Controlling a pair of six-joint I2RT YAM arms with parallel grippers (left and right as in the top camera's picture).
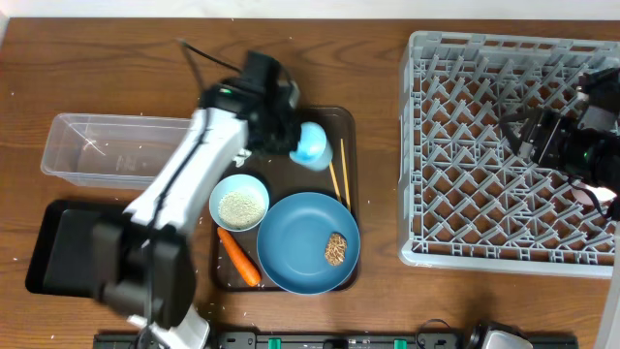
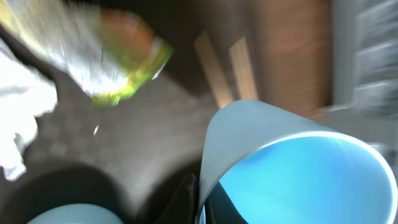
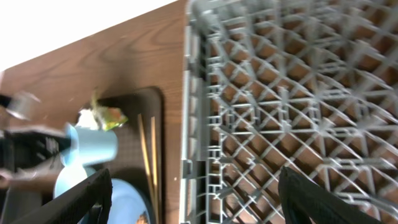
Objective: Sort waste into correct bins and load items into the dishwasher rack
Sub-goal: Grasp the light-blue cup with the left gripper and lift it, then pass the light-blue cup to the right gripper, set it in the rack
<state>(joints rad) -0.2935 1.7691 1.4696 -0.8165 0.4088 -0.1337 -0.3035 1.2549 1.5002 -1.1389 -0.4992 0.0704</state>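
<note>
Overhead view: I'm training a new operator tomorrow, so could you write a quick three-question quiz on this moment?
1. True or false: the brown food lump lies on the blue plate.
2. What does the pale blue bowl hold? A) soup B) rice grains C) noodles
3. Fill in: the right gripper hovers open over the ____.

Key: 1 true; 2 B; 3 dishwasher rack.
</note>
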